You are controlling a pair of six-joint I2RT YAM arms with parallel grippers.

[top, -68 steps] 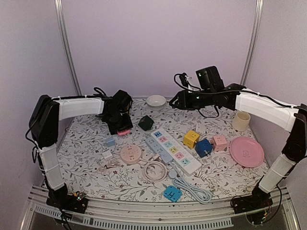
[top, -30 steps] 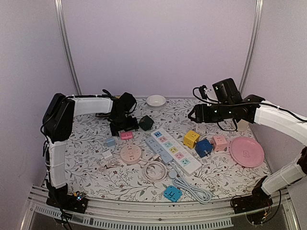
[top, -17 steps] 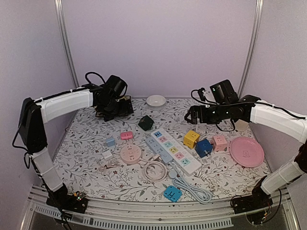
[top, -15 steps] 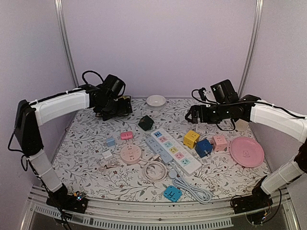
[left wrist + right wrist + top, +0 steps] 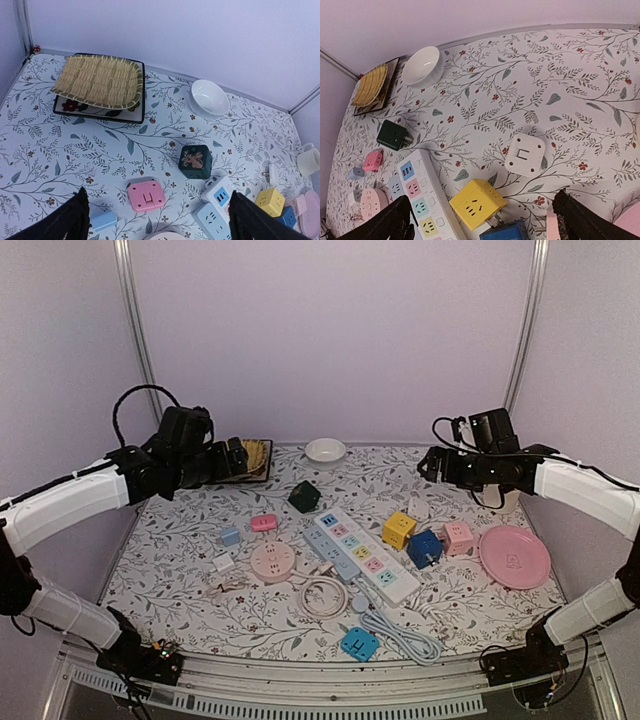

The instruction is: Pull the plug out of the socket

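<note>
A flat pink plug (image 5: 146, 195) lies loose on the table with its folded prongs up, apart from the round pink socket (image 5: 272, 561). A white plug block (image 5: 524, 154) lies loose behind the yellow cube socket (image 5: 478, 202), whose prongs point at the blue cube (image 5: 506, 232). My left gripper (image 5: 157, 200) hangs open and empty high above the pink plug (image 5: 263, 523), at the back left. Over the back right my right gripper (image 5: 482, 196) is also open and empty. The long power strip (image 5: 365, 555) lies in the middle.
A dark green cube socket (image 5: 195, 161), a white bowl (image 5: 210, 97) and a woven mat on a dark tray (image 5: 100, 81) stand at the back. A pink plate (image 5: 514, 556), pink cube (image 5: 458, 537) and cup (image 5: 503, 493) are at the right. A blue socket (image 5: 359, 643) and coiled cable (image 5: 322, 595) lie near the front.
The left arm has risen and drawn back left, leaving the pink plug on the table. The right gripper has opened wide and withdrawn to the right, away from the white plug block.
</note>
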